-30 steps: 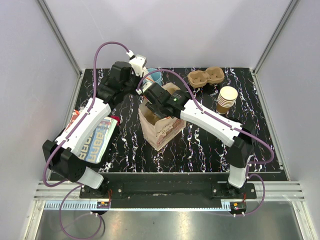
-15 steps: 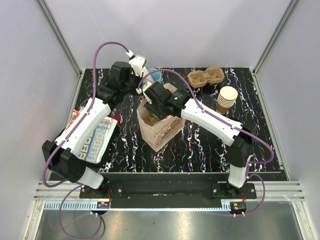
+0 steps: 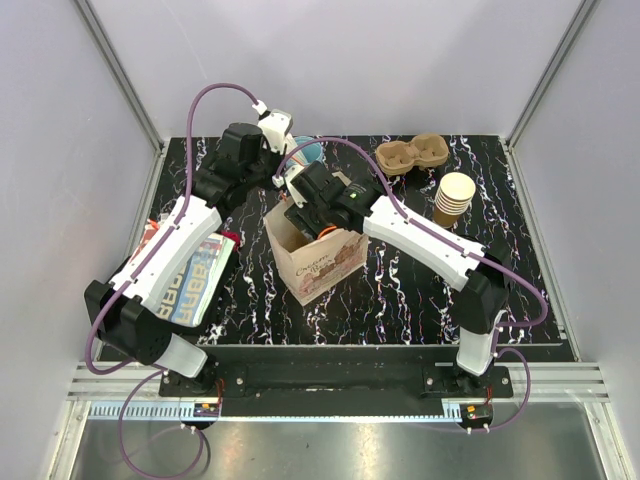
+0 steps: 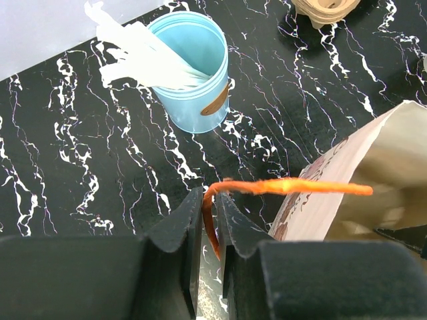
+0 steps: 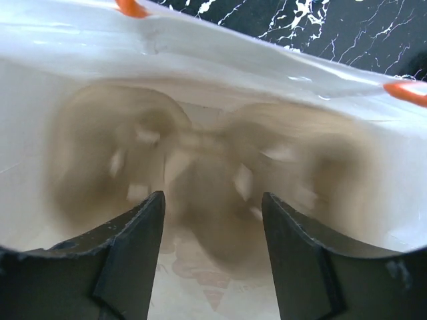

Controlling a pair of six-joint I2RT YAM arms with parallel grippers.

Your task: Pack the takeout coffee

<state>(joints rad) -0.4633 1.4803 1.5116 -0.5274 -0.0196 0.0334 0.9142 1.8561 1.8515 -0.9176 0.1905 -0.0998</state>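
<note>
Two grippers, both at one bag.

1. Right gripper [image 5: 212,200]: lowered into the mouth of the bag, jaws standing apart, nothing clamped between the dark fingers [image 5: 133,260].
2. Left gripper [image 4: 209,195]: jaws closed together on a thin orange cord handle [image 4: 300,187], which runs from the fingertips across to the bag's rim.
3. Pale kraft paper bag with brown print [image 3: 325,265]: upright near the middle of the table, mouth open, white inside. In the right wrist view, two orange handle ends show at its far rim.
4. Small tan kraft paper cup with round black plastic lid: cannot be picked out in any view. The right wrist view gives only a blurred brown mass at the bottom of the bag, beyond the fingertips; it may be the cup, but the blur does not allow a call.
5. Light-blue cylindrical cup [image 4: 200,100]: upright behind the bag, near the left gripper, holding flat white sticks [image 4: 133,53] that lean out to one side.
6. Brown moulded cardboard two-cup carrier [image 3: 412,153]: at the far edge, right of the bag, apart from it.
7. Stack of tan paper cups [image 3: 453,200]: upright, near the carrier on its right side.
8. Flat packet printed in blue and white [image 3: 200,290]: at the left edge, partly under the left arm.
9. Black tabletop with white marble veining [image 3: 400,290]: bears all of the above.
</note>
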